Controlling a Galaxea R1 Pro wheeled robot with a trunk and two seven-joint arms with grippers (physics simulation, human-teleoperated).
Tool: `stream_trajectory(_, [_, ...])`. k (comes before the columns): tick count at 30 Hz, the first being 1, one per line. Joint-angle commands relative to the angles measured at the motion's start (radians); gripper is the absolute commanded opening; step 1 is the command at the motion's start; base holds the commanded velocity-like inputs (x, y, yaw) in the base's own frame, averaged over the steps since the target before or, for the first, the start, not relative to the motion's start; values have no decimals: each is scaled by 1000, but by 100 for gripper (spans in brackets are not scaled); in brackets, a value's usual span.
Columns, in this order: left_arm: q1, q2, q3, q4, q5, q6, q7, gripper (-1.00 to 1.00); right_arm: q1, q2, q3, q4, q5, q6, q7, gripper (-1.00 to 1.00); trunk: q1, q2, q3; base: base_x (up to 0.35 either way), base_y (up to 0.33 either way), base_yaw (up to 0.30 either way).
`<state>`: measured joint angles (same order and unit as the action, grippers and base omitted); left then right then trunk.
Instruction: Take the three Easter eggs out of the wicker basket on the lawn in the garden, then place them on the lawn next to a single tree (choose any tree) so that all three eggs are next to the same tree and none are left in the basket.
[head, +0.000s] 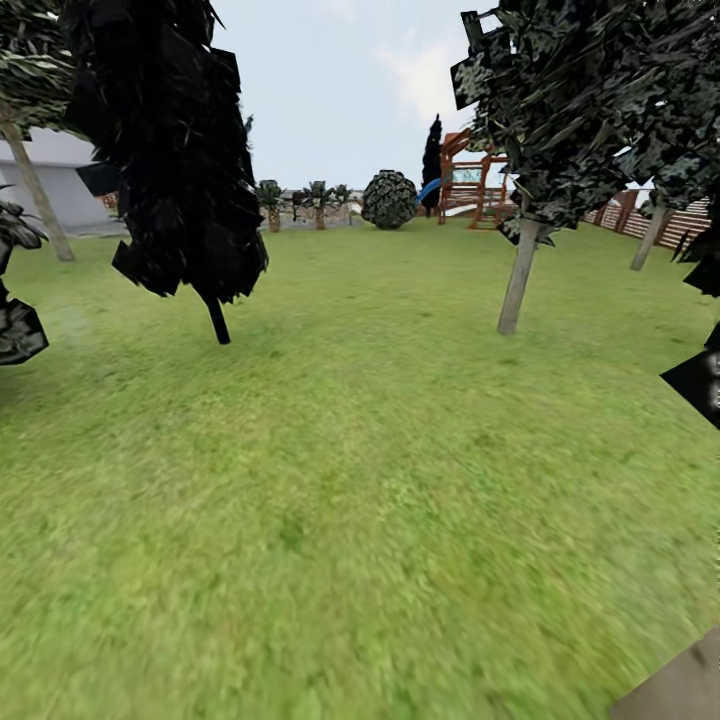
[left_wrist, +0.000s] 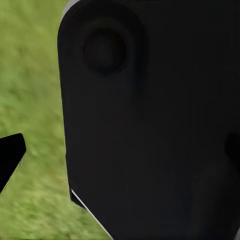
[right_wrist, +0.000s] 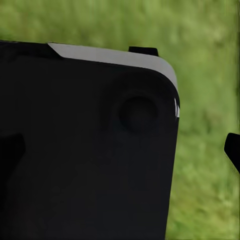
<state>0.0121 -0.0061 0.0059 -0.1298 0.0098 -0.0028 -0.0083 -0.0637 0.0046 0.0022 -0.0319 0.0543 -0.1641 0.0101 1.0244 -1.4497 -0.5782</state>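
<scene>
while the robot is on its way across the garden, the head view takes in open lawn with no basket or eggs on it. step in hand, by my reading: search and approach, nothing picked yet. thin-trunked leafy tree ahead right, dark-foliaged tree ahead left, slatted fence far right, wooden play frame in the distance, white house far left. grey paving corner just by the base. both wrist views: a dark robot body panel up close, grass behind; small dark tips at the frame edges, so cannot tell either end effector's opening. next move calls for turning head or base until the wicker basket shows.
</scene>
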Motion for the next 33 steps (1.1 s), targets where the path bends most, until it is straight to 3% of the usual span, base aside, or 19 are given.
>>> stream_trajectory(1, [0,0,0,-2,1,0,-1,100,-1,0,-1,1,6,-5,1,100,1,0,-1,340,0,-262])
stream_trajectory(12, [0,0,1,-2,1,0,-1,100,-1,1,-1,1,7,-6,1,100,1,0,-11,340,0,-144])
stream_trajectory(33, [0,0,0,-2,1,0,-1,100,-1,-1,2,2,6,-1,-6,100,1,0,-33,340,0,106])
